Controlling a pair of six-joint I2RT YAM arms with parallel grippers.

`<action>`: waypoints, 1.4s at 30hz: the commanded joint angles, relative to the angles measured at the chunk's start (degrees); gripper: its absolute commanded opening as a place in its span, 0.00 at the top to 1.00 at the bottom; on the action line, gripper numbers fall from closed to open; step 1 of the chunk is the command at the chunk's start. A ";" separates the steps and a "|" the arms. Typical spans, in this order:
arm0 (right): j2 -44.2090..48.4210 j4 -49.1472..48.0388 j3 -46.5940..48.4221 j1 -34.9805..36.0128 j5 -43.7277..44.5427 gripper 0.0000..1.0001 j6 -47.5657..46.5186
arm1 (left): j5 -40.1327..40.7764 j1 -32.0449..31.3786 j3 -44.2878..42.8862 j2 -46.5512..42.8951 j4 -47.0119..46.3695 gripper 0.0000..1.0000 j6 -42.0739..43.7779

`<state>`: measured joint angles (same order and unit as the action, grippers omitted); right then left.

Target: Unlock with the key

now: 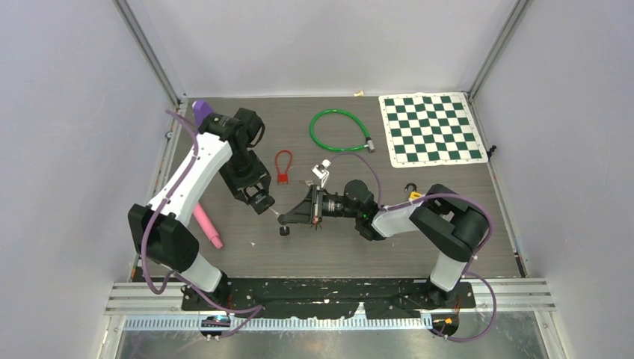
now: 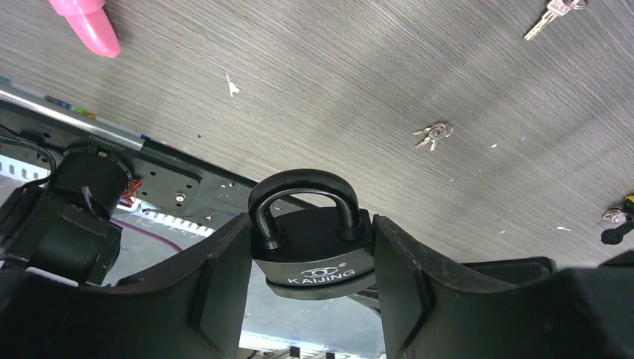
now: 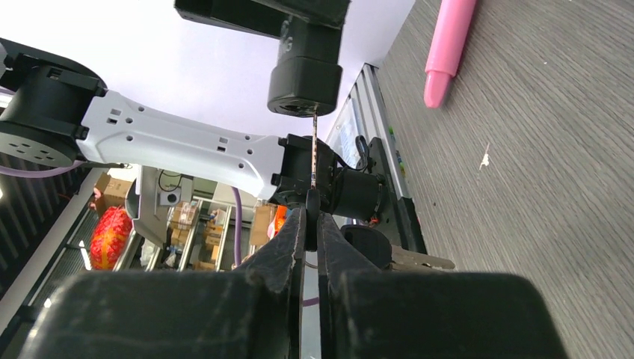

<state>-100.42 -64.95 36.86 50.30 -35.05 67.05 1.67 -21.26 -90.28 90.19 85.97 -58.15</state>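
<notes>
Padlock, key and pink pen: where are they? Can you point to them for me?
padlock (image 2: 318,262), left wrist view, on its black body.
key (image 3: 313,153), right wrist view, on its thin blade.
pink pen (image 1: 209,230), top view, on its barrel.

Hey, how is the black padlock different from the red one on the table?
The black padlock is clamped in the left gripper; the red padlock lies loose on the table. The black padlock has a short, thick black shackle; the red padlock's is a tall, thin red loop. Both shackles look closed.
</notes>
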 commanded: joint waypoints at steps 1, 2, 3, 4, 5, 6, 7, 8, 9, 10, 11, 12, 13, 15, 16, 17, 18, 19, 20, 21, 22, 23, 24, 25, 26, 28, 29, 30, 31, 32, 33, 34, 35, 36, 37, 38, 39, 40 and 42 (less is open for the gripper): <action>3.46 -1.75 1.68 0.28 0.35 0.95 -1.39 | -1.41 0.07 -0.96 -2.15 -0.26 0.90 -0.55; 3.56 -1.76 1.66 0.30 0.23 0.95 -1.39 | -1.41 0.07 -1.04 -2.06 -0.32 0.89 -0.68; 3.83 -1.72 1.71 0.32 0.10 0.95 -1.41 | -1.42 0.07 -1.01 -1.93 -0.47 0.90 -0.76; 3.92 -1.53 1.71 0.32 0.01 0.95 -1.53 | -1.41 0.07 -1.07 -1.87 -0.70 0.90 -0.97; 4.05 -1.29 1.79 0.34 -0.01 0.95 -1.78 | -1.42 0.07 -1.04 -1.79 -0.88 0.90 -0.99; 4.16 -0.74 1.84 0.33 -0.02 0.94 -1.94 | -1.41 0.01 -1.12 -1.77 -1.09 0.90 -1.10; 4.24 -0.55 1.97 0.32 -0.02 0.94 -2.14 | -2.70 -0.08 -1.30 -1.77 -1.26 0.90 -1.20; 4.30 -0.29 1.98 0.32 0.02 0.95 -2.21 | -3.11 -0.22 -1.44 -1.77 -1.39 0.91 -1.30; 4.28 -0.24 1.98 0.32 0.05 0.95 -2.30 | -3.18 -0.39 -1.59 -1.80 -1.51 0.91 -1.28; 4.32 -0.19 2.03 0.32 0.11 0.95 -2.33 | -3.37 -0.59 -1.68 -1.87 -1.59 0.91 -1.34; 4.41 -0.10 2.17 0.32 0.09 0.95 -2.35 | -3.40 -0.70 -1.82 -1.91 -1.70 0.91 -1.39; 4.43 -0.03 2.25 0.28 0.07 0.95 -2.42 | -3.52 -0.79 -1.96 -1.87 -1.70 0.91 -1.50; 4.51 0.07 2.32 0.30 0.07 0.94 -2.48 | -3.60 -0.88 -1.93 -1.80 -1.80 0.91 -1.46; 4.69 0.18 2.36 0.30 0.14 0.95 -2.60 | -3.61 -1.04 -2.00 -1.78 -1.88 0.91 -1.51; 4.82 0.28 2.35 0.34 0.20 0.95 -2.66 | -3.54 -1.13 -1.92 -1.77 -1.96 0.91 -1.47; 4.94 0.44 2.34 0.33 0.28 0.95 -2.69 | -3.51 -1.23 -1.94 -1.77 -1.97 0.91 -1.50; 5.12 0.53 2.34 0.28 0.30 0.95 -2.77 | -3.42 -1.24 -1.84 -1.77 -1.96 0.91 -1.50; 5.22 0.61 2.29 0.30 0.37 0.95 -2.83 | -3.29 -1.31 -1.71 -1.77 -2.04 0.92 -1.48; 5.41 0.61 2.27 0.29 0.39 0.95 -2.87 | -3.01 -1.37 -1.66 -1.71 -2.04 0.91 -1.46; 5.50 0.77 2.28 0.31 0.46 0.95 -2.88 | -2.93 -1.41 -1.56 -1.69 -2.16 0.91 -1.52; 5.68 0.86 2.26 0.32 0.48 0.95 -2.95 | -2.96 -1.46 -1.49 -1.65 -2.20 0.92 -1.47; 5.72 0.94 2.25 0.32 0.54 0.94 -2.96 | -3.06 -1.55 -1.40 -1.61 -2.33 0.92 -1.52; 5.82 0.95 2.29 0.32 0.57 0.95 -2.93 | -3.01 -1.71 -1.40 -1.60 -2.46 0.92 -1.50; 5.83 1.09 2.27 0.32 0.59 0.95 -2.99 | -3.09 -1.83 -1.40 -1.60 -2.60 0.92 -1.52; 5.87 1.12 2.32 0.32 0.59 0.95 -2.98 | -3.04 -1.98 -1.46 -1.68 -2.75 0.92 -1.49; 5.80 1.26 2.40 0.32 0.66 0.95 -2.95 | -3.17 -2.17 -1.56 -1.59 -2.81 0.93 -1.60; 5.74 1.32 2.41 0.28 0.68 0.95 -2.88 | -3.31 -2.21 -1.64 -1.60 -3.01 0.93 -1.54; 5.45 1.36 2.42 0.31 0.72 0.94 -2.49 | -3.32 -2.29 -1.65 -1.66 -3.12 0.93 -1.61; 5.30 1.28 2.42 0.32 0.76 0.95 -2.25 | -3.42 -2.37 -1.64 -1.75 -3.18 0.93 -1.68; 4.97 1.21 2.49 0.32 0.81 0.95 -1.69 | -3.57 -2.46 -1.55 -1.93 -3.43 0.93 -1.65; 4.64 1.14 2.46 0.28 0.89 0.95 -1.14 | -3.71 -2.54 -1.44 -2.06 -3.63 0.93 -1.71; 4.46 1.05 2.32 0.34 1.01 0.95 -0.83 | -3.96 -2.56 -1.29 -2.18 -3.89 0.94 -1.76; 4.21 0.72 2.24 0.26 1.20 0.94 -0.15 | -4.18 -2.64 -1.03 -2.33 -4.09 0.94 -1.83; 4.02 0.45 2.03 0.20 1.32 0.95 0.20 | -4.34 -2.71 -0.73 -2.46 -4.33 0.94 -1.86; 3.77 -0.13 1.92 0.01 1.40 0.95 0.92 | -4.46 -2.78 -0.51 -2.62 -4.53 0.94 -1.88; 3.58 -1.07 1.60 -0.14 1.56 0.95 1.30 | -4.48 -2.82 -0.31 -2.77 -4.69 0.94 -1.93; 3.35 -1.63 1.35 -0.52 1.69 0.95 2.18 | -4.56 -2.83 -0.15 -2.89 -4.74 0.94 -1.96; 3.24 -2.67 0.86 -0.71 1.84 0.95 2.59 | -4.57 -2.83 0.04 -2.98 -4.76 0.94 -1.91; 3.02 -4.01 0.15 -1.40 2.05 0.95 3.71 | -4.79 -2.91 0.46 -3.17 -4.95 0.94 -1.93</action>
<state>-97.14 -61.78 37.01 49.82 -34.59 67.92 -0.08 -23.38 -90.02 90.02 82.74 -58.61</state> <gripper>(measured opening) 0.103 0.568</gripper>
